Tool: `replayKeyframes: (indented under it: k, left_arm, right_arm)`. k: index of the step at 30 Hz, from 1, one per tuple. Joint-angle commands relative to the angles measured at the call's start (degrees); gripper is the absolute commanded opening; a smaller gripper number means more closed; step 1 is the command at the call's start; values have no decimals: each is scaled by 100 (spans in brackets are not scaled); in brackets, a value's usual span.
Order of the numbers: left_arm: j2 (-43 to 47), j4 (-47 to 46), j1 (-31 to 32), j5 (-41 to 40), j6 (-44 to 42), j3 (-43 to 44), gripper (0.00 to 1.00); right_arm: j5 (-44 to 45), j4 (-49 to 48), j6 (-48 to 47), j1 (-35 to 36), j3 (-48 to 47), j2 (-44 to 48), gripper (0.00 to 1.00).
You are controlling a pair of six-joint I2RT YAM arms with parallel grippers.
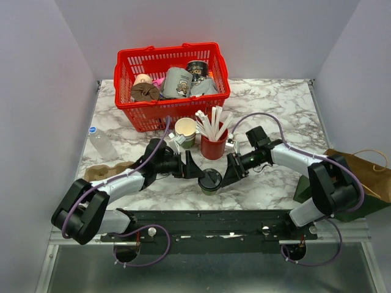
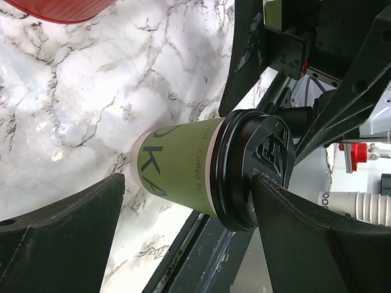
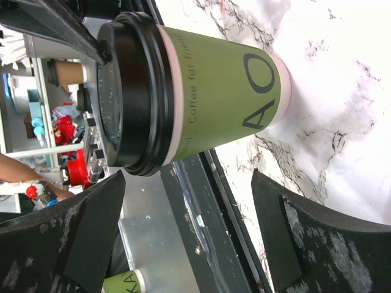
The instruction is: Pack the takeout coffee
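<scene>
The takeout coffee (image 1: 209,181), an olive-green paper cup with a black lid, stands upright on the marble near the table's front edge. My left gripper (image 1: 194,172) is open just left of it and my right gripper (image 1: 228,173) open just right of it. In the left wrist view the cup (image 2: 180,165) lies at the tips of the left gripper (image 2: 188,182), and one fingertip (image 2: 269,189) overlaps the lid's top. In the right wrist view the cup (image 3: 214,91) sits just beyond the right gripper (image 3: 188,177), with nothing between those fingers.
A red basket (image 1: 165,49) with cups and wrapped items stands at the back. A red cup of white sticks (image 1: 212,146) and a stack of lidless green cups (image 1: 185,131) sit just behind the grippers. A water bottle (image 1: 101,143) lies left and a brown paper bag (image 1: 360,171) right.
</scene>
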State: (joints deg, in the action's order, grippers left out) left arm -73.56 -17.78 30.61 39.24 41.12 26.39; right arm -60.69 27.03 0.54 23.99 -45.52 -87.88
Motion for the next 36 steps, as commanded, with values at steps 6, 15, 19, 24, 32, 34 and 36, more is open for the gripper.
replayKeyframes:
  k: [6, 15, 19, 24, 32, 34, 36]
  left_arm:
    - [-123, -278, 15, -128, 53, -82, 92]
    - [-194, -384, 15, -119, 212, -99, 92]
    - [-185, -393, 15, -136, 229, -152, 92]
    - [-203, -428, 15, -163, 229, -205, 92]
    - [-159, -367, 6, -172, 203, -196, 92]
    - [-106, -366, -11, -128, 177, -170, 92]
    - [25, -471, -11, -5, 159, -100, 93]
  right_arm:
    - [-22, -57, 201, 89, -89, -151, 92]
    - [179, -66, 439, 115, -142, -414, 92]
    - [382, 30, 465, 115, -177, -643, 92]
    - [908, 215, 527, 115, -220, -1003, 90]
    - [1367, 584, 325, 115, -458, -1276, 88]
    - [1253, 690, 246, 115, -598, -1110, 88]
    - [1033, 690, 254, 115, -669, -881, 89]
